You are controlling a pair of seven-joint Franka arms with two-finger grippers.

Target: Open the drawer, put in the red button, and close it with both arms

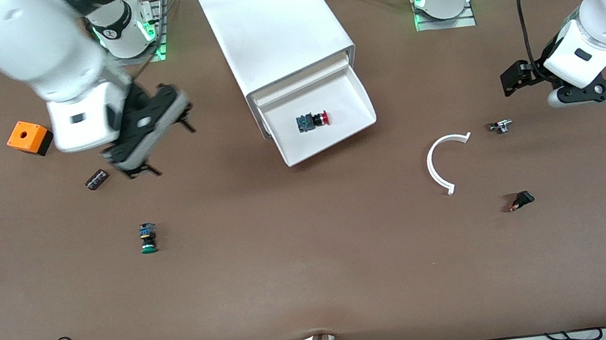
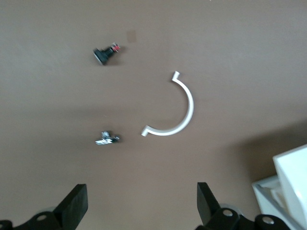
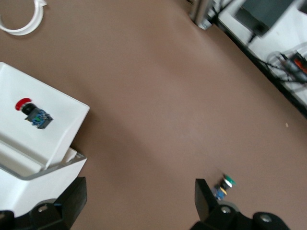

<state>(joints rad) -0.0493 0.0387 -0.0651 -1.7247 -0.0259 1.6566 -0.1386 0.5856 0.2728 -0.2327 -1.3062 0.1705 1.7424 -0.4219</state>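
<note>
**Button in tray, drawer left to shut**

Pulled well out of the white cabinet (image 1: 274, 26): the drawer (image 1: 348, 92), tray mouth facing the front camera and skewed slightly toward the left arm's end of the counter (image 1: 316, 263). Lying on its side in the tray: the red button (image 1: 313, 121), long axis across the drawer's width, red cap toward the left arm's end. Placing step apparently done; closing likely next.

Over bare counter toward the right arm's end, above a small dark part (image 1: 96, 179): the right gripper (image 1: 165, 136), jaws spread wide, holding nothing. Over the counter at the left arm's end, above a small metal part (image 1: 500, 126): the left gripper (image 1: 594, 91), jaws likewise spread and empty.

Key relation: drawer front between the two grippers, each off to its own flank and short of the front lip. Right gripper somewhat nearer to the drawer. Push direction back toward the arm bases, along the cabinet's skewed axis, one gripper at each front corner.

Elsewhere on the counter: green button (image 1: 148, 238), white arc piece (image 1: 437, 166), orange box (image 1: 27, 137).
</note>
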